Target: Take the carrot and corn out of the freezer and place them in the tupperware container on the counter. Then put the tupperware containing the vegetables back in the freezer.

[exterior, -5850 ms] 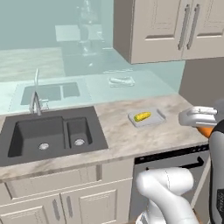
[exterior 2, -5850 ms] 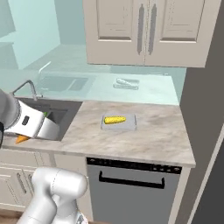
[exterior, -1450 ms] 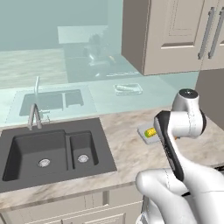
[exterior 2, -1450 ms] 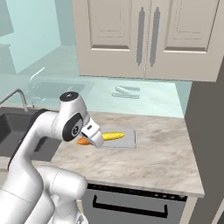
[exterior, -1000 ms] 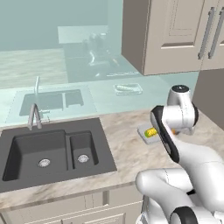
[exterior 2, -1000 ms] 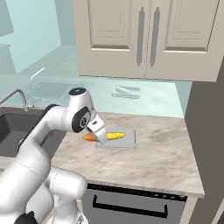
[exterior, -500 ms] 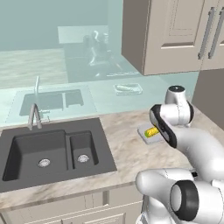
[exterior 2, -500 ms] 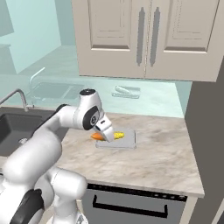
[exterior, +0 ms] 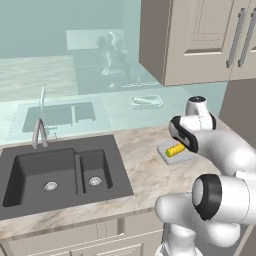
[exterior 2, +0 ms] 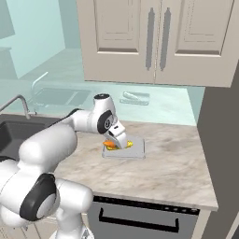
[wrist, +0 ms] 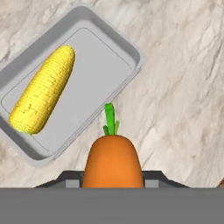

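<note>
One carrot (wrist: 113, 161) sits clamped in my gripper (exterior 2: 116, 142), leafy end pointing out, poised just over the near rim of the container (wrist: 131, 52) on the counter (exterior 2: 177, 163). One corn cob (wrist: 43, 89) already lies inside — room beside it. I'd judge the carrot stiff, light and smooth-skinned, apt to roll once let go; hold across its thick middle. One container, two vegetables in all.

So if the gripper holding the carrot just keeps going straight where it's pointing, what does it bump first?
Probably the tupperware container's near rim, or the counter beside it; the carrot would touch first. Depth is hard to judge.
</note>
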